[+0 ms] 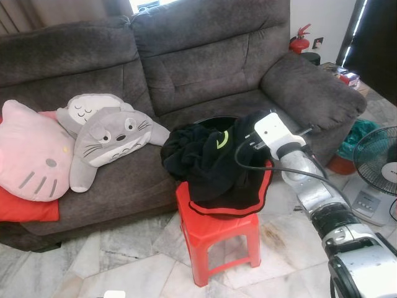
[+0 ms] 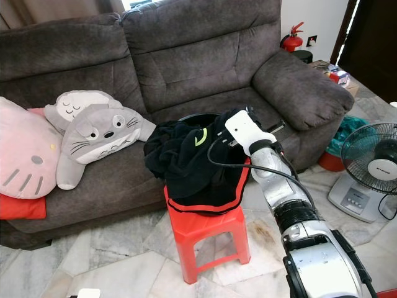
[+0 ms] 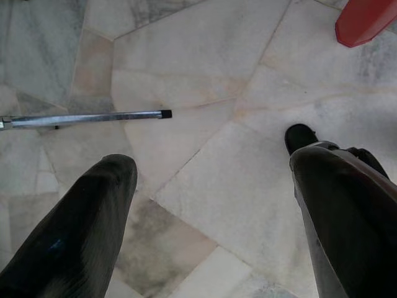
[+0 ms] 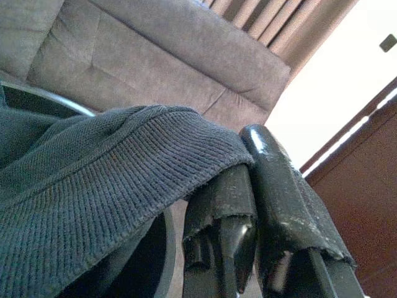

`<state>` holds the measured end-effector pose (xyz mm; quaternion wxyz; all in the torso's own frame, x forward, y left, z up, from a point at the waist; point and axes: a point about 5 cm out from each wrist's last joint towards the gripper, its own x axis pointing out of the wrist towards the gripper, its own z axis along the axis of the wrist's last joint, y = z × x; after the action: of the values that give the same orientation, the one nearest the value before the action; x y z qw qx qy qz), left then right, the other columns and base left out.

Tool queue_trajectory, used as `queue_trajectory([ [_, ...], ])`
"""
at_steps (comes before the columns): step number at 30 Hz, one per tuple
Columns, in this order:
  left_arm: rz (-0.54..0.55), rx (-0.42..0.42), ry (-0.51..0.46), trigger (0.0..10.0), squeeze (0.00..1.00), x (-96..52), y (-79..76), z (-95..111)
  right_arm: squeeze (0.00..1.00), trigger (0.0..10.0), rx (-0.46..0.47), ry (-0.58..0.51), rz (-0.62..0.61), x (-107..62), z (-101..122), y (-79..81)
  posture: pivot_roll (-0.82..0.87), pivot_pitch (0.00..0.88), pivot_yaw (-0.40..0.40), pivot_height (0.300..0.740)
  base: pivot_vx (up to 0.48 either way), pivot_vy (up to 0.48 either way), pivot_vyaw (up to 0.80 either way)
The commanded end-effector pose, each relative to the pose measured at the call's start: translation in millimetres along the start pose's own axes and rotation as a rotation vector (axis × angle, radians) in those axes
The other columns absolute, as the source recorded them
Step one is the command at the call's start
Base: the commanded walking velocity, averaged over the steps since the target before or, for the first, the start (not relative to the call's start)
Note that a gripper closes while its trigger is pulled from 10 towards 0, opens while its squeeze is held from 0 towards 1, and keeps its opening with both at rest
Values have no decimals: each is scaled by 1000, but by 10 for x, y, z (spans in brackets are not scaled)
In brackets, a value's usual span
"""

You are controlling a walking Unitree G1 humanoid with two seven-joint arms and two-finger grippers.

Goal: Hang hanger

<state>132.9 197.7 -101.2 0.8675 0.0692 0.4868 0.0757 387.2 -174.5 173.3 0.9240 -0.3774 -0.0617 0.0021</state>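
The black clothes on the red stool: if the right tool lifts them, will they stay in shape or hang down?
The black clothes lie crumpled and draped over the red stool, so they will probably sag and stretch out. The right tool seems to pinch a knitted hem, which likely grips well. The pile may drag along, possibly rocking the stool.

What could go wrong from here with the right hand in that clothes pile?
1. The right hand looks shut on a ribbed edge of the dark clothes heaped on the red stool. Lifting may drag the whole pile off onto the floor.
2. No hanger is clearly visible; it may pull up fabric alone.
3. The black cable loops over the pile and could snag the cloth.
The left hand hangs open over the floor, idle.
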Motion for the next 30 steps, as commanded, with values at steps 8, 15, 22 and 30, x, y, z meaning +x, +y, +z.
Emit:
queue_trajectory([
  [8, 10, 5, 26, 10000, 0, -6, 8, -45, 0, 10000, 137, -108, -126, 171, 385, -375, -280, 0, 149, 740, 0, 0, 0],
  [15, 9, 4, 19, 10000, 0, 7, 16, 0, 0, 10000, 150, -148, -141, 222, 509, -504, -286, 0, 151, 740, 0, 0, 0],
  [22, 3, -5, 10, 10000, 0, 15, -5, 43, 0, 10000, 238, -306, -206, 277, 929, -915, -311, 0, 145, 740, 0, 0, 0],
  [30, 8, -17, 29, 10000, 0, -4, -41, -28, 0, 10000, 331, -446, -305, 220, 1248, -1264, -322, 0, 135, 740, 0, 0, 0],
])
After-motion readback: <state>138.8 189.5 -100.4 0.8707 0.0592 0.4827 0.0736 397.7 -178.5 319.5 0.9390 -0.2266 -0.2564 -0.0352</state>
